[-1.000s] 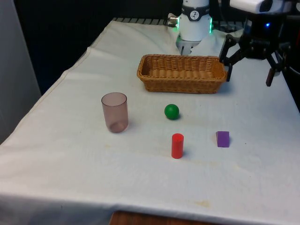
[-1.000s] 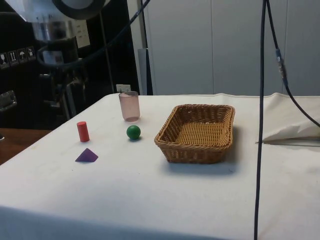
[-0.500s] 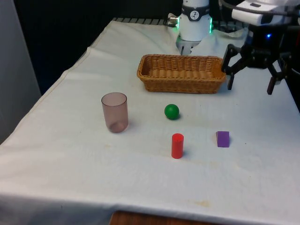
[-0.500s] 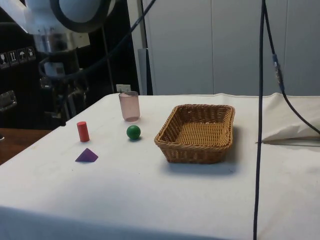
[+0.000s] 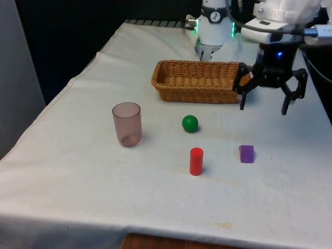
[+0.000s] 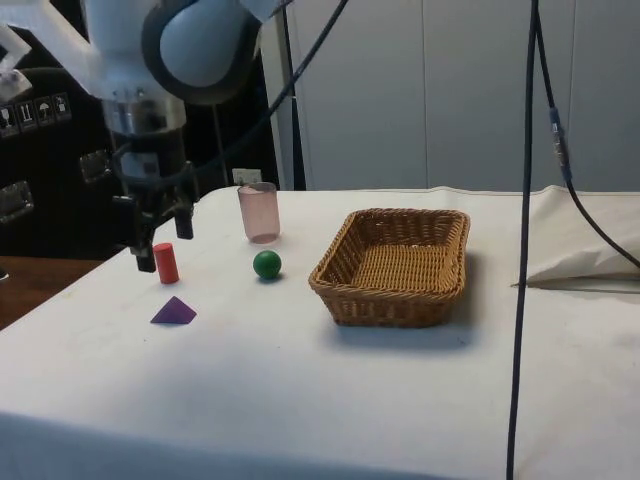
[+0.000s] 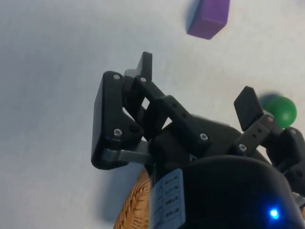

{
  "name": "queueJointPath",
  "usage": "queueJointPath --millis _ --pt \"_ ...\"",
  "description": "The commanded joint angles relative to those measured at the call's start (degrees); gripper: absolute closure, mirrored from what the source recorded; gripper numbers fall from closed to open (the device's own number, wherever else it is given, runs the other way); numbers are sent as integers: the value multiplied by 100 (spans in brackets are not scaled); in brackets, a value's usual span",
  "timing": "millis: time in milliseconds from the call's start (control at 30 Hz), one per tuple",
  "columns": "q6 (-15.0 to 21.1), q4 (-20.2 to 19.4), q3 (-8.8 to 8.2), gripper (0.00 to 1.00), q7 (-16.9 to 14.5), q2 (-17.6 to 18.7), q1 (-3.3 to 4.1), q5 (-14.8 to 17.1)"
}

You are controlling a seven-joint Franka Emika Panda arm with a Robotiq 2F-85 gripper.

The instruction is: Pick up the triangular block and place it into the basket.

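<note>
The triangular block (image 5: 247,153) is purple and lies on the cloth near the front view's right; in the side view the block (image 6: 174,311) shows as a low wedge. The wicker basket (image 5: 199,94) stands farther back, empty. My gripper (image 5: 263,105) hovers open above the cloth, just off the basket's right end and behind the block, with nothing between its fingers. In the side view the gripper (image 6: 160,236) hangs above the red cylinder. The wrist view has the block (image 7: 208,18) ahead of the open gripper (image 7: 196,78).
A red cylinder (image 5: 196,161) stands upright to the left of the block in the front view. A green ball (image 5: 190,123) lies between it and the basket. A translucent pink cup (image 5: 127,124) stands farther left. The table's right edge is close to the arm.
The gripper has come down and moved towards the front view's left, from beyond the basket's right end to just beside it, closer to the block. The objects have not moved.
</note>
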Motion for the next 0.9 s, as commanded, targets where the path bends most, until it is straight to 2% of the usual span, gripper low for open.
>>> queueJointPath --millis 0,167,200,233,400,500,533,567,667,800,833,867 --pt "120 -23 17 0 -57 29 -40 29" --pt "384 11 -40 0 -183 223 -97 29" --pt "315 -34 -63 0 -120 155 -57 0" --pt "435 29 -46 0 -212 269 -115 34" --pt "682 155 -103 0 -344 533 -172 52" --pt "808 195 -97 0 -367 642 -183 69" --pt "756 178 -155 0 -315 619 -143 17" --pt "854 201 -97 0 -372 676 -195 69" --pt "985 206 -92 0 -401 756 -218 69" --pt "1140 218 -97 0 -418 842 -218 57" --pt "1106 195 -155 0 -361 819 -172 17" --pt "1163 218 -97 0 -418 854 -218 52"
